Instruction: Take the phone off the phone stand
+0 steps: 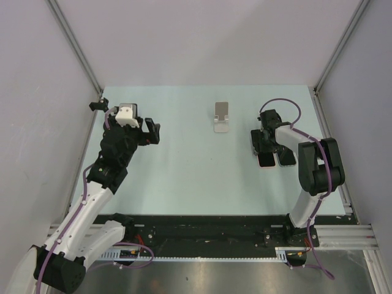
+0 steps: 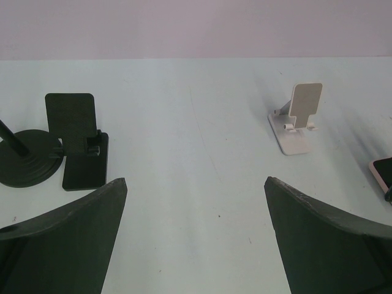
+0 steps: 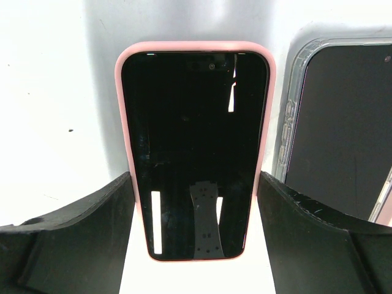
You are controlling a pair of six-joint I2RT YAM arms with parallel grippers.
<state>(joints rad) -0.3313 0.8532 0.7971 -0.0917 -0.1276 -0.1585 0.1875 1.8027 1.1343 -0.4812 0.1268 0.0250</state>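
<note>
The slim pink-cased phone (image 3: pixel 195 153) lies flat on the pale table (image 1: pixel 184 165), well clear of the white folding stand (image 1: pixel 222 117). I judge it light, rigid and slick-glassed, so its grippy long edges suit best. The right jaws clasp it there; the left jaws gape, empty.

- Between my left fingers (image 2: pixel 73 239) the table (image 2: pixel 196 202) lies bare through to its far edge.
- A black phone stand (image 2: pixel 76 141) and a round black base (image 2: pixel 24 156) block the far left.
- The white phone stand (image 1: pixel 222 117) stands alone near the far edge, with open room around it.
- My right fingers (image 3: pixel 79 239) sit against both sides of the pink-cased phone (image 3: pixel 195 150). A clear-cased phone (image 3: pixel 343 128) crowds it on the right-edge side.
</note>
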